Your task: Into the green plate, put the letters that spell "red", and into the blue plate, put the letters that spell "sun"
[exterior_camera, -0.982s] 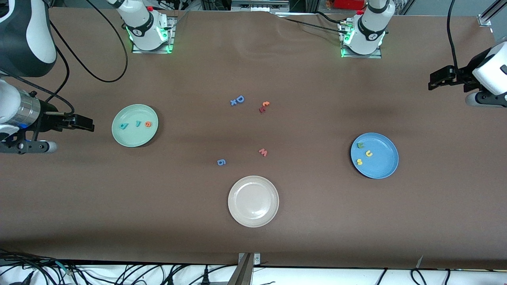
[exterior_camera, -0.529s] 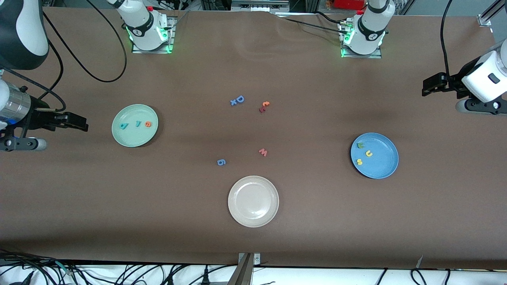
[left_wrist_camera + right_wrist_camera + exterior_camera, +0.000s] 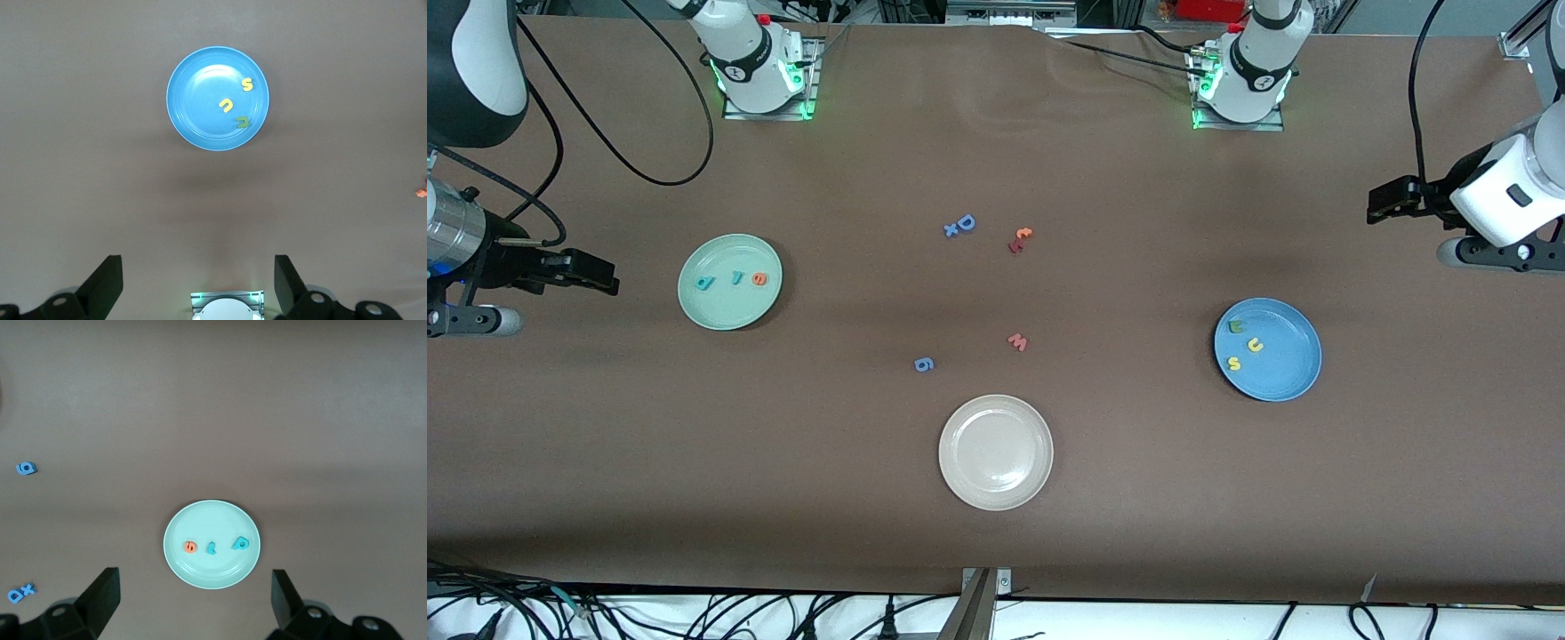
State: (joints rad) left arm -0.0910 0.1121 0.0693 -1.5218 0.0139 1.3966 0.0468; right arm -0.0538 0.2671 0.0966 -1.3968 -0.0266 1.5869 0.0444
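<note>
Plates first: round pale mint-green plate point(image 3: 729, 282) is carrying teal "d" point(image 3: 705, 284), teal "r" point(image 3: 736, 277), orange "e" point(image 3: 759, 279); round medium-blue plate point(image 3: 1267, 349) is carrying green "n" point(image 3: 1236, 326), yellow "u" point(image 3: 1255, 345), yellow "s" point(image 3: 1234, 364). Left gripper point(image 3: 198, 283) and right gripper point(image 3: 193, 597) are hovering over bare table at their own ends, jaws apart, empty. Foam letters are probably handling light and squashy; pinching across the edges looks best.

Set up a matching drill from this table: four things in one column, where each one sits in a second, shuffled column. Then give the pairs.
Things:
1. orange "e"
2. yellow "s"
3. red "w"
4. beige-white plate

Places:
A. in the blue plate
B. on the bare table, between the plates
C. nearest the front camera
D. in the green plate

Pairs: 1-D, 2-A, 3-B, 4-C
</note>
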